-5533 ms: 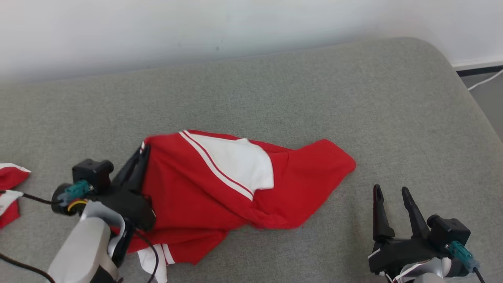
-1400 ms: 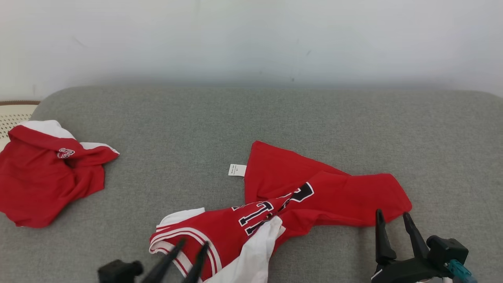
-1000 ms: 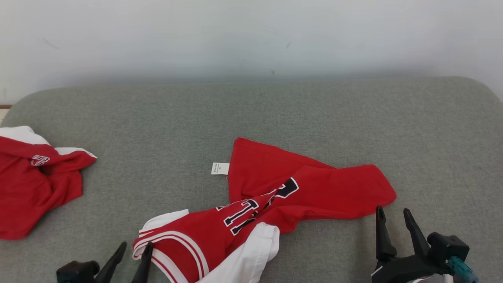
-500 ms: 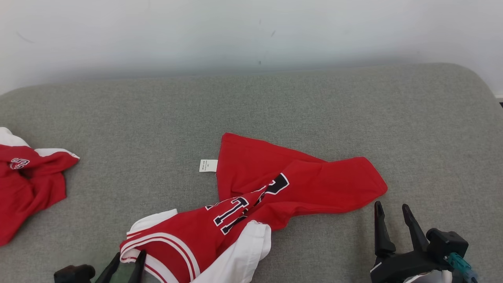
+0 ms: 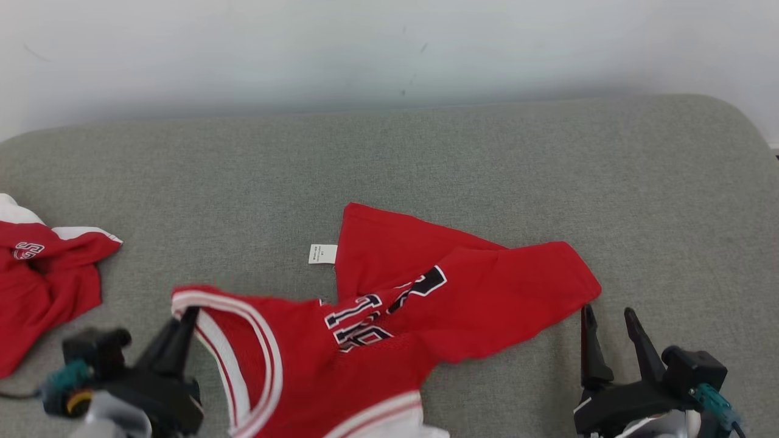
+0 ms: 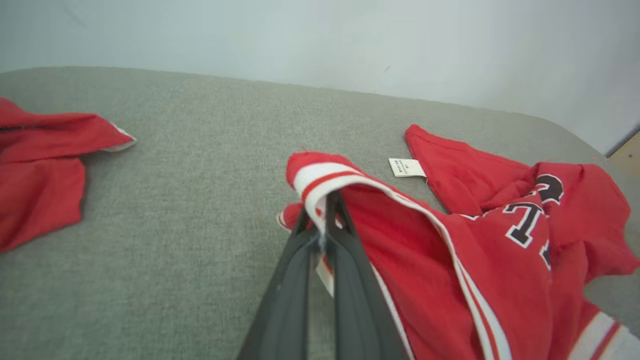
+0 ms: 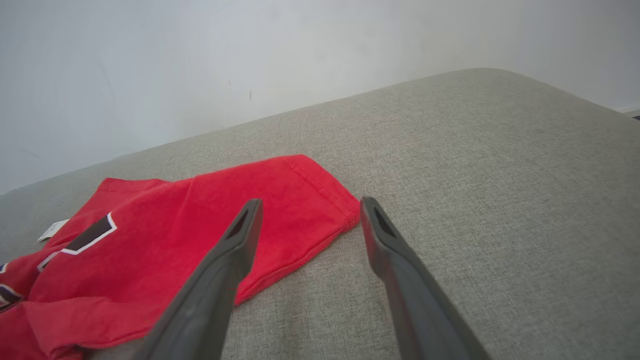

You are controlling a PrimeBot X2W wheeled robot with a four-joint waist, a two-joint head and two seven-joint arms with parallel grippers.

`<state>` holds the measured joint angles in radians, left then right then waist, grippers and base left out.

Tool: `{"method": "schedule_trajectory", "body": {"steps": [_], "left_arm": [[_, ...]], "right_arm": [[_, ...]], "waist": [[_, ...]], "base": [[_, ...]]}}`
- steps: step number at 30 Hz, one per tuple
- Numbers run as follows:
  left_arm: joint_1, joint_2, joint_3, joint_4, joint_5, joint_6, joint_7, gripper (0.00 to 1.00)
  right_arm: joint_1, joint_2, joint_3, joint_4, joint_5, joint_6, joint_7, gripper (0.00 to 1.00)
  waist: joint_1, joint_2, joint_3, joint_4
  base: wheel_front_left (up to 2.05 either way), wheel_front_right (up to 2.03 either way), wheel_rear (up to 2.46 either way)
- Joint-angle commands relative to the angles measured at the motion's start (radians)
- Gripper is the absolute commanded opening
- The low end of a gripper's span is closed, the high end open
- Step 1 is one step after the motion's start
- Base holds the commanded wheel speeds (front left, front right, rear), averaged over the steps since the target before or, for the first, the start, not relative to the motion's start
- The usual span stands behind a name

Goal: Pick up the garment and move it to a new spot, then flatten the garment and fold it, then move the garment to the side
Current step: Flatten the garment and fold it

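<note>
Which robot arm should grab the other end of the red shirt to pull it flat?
Probably the right. The right gripper is open, just beside the free corner of the red shirt. The left gripper is shut on the striped edge, so it is busy.

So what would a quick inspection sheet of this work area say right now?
Surface: grey fabric cushion, rounded corners.
Job's things: red jersey, crumpled, dark lettering showing, white label sticking out.
Clutter: second red garment, bunched at the left edge.
Grippers: left gripper shut on the jersey's striped trim; right gripper open beside the jersey's right corner, contact unclear.
Cables: right wrist plug and left wrist plug, both teal.
Surroundings: pale wall behind the cushion.
</note>
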<state>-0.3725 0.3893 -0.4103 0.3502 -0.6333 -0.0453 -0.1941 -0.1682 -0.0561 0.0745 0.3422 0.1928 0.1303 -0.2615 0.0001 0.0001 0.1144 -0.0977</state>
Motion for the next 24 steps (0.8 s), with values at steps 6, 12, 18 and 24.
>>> {"method": "schedule_trajectory", "body": {"steps": [6,12,18,24], "left_arm": [[-0.142,0.059,0.0,-0.037,0.021,-0.028,0.058,0.0],[-0.241,0.104,0.003,-0.026,0.043,-0.038,0.083,0.0],[-0.297,0.119,-0.012,0.027,0.076,-0.045,0.064,0.0],[-0.273,0.092,-0.03,0.112,0.059,-0.058,0.02,0.29]], "right_arm": [[-0.031,0.002,0.008,-0.008,0.011,0.001,-0.005,1.0],[-0.044,0.005,0.012,-0.011,0.02,0.001,-0.005,1.0],[-0.045,0.006,0.012,-0.011,0.027,0.001,-0.005,1.0],[-0.042,0.006,0.012,-0.008,0.035,0.001,-0.005,1.0]], "waist": [[-0.0001,-0.0001,0.027,-0.035],[-0.0001,-0.0001,0.048,-0.074],[-0.0001,-0.0001,0.058,-0.095],[-0.0001,-0.0001,0.053,-0.095]], "base": [[0.0,0.0,0.0],[0.0,0.0,0.0],[0.0,0.0,0.0],[0.0,0.0,0.0]]}}
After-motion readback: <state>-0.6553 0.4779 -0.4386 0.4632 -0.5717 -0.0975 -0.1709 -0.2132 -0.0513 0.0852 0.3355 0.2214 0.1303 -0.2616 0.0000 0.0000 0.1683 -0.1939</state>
